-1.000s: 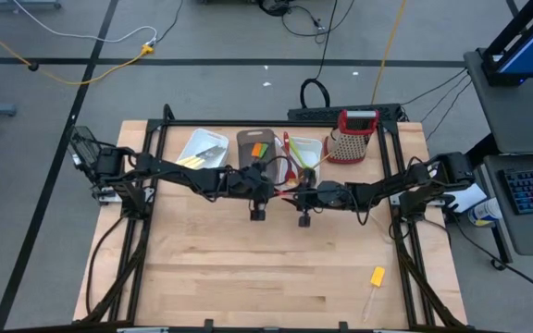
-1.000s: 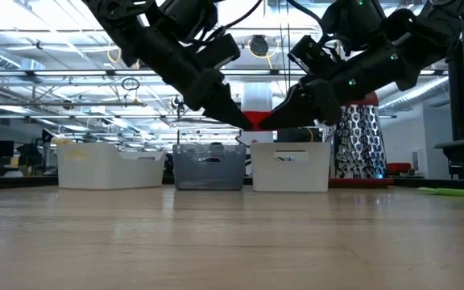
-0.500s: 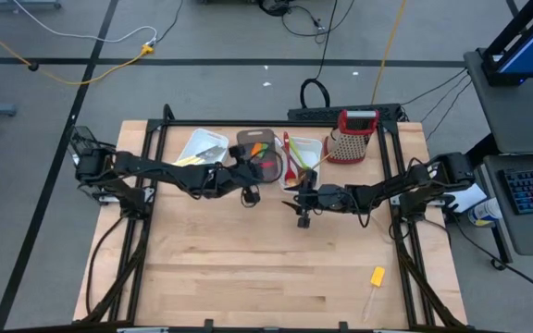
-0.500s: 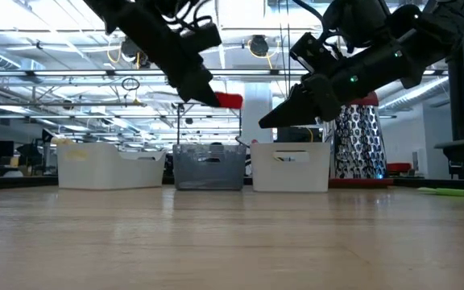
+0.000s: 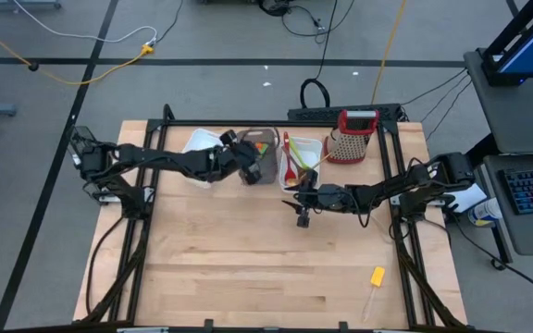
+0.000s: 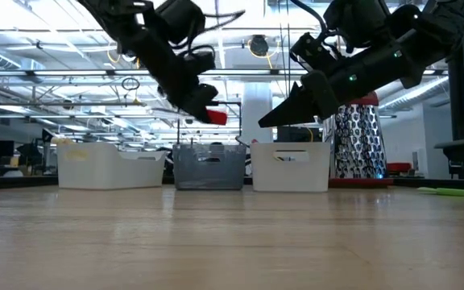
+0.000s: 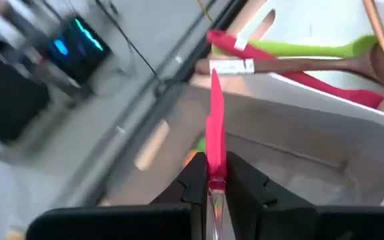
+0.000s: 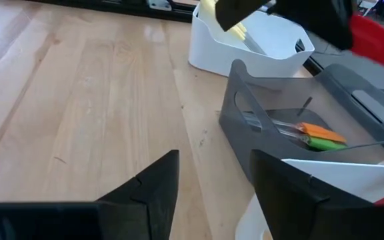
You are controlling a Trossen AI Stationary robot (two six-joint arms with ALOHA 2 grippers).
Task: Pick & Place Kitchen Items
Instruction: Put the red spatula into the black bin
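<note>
Left gripper (image 7: 210, 175): jaws clamped on the clear handle of a red-headed spatula (image 7: 214, 130), the red blade projecting straight out beyond the fingertips. In the high view this gripper (image 5: 251, 166) sits over the brown middle tub (image 5: 268, 141), at about 11 o'clock from table centre. The low view shows the red head (image 6: 215, 116) held above the tub rims, clear of them.

Right gripper (image 8: 209, 180): jaws apart, nothing between them. It hangs in front of the right-hand white tub (image 5: 306, 152), roughly 12 to 1 o'clock from table centre, idle.

Handling assessment: the spatula appears slim and light, and the load on the grip should be small. The head looks like soft silicone, likely to flex if it strikes a tub wall. The clear handle looks smooth and probably slippery. The present hold is near the handle's neck, just behind the head; that keeps the blade steady, while the far end of the handle is not visible.

Surroundings: the brown tub already holds orange and green-headed pieces (image 8: 319, 135). The right-hand tub holds red, green and wooden utensils (image 7: 299, 57). The left white tub (image 5: 198, 143) stands at 10 o'clock. A yellow-headed spatula (image 5: 376, 278) lies alone at 4 o'clock, well apart. The grater (image 5: 353, 136) stands at 1 o'clock.
</note>
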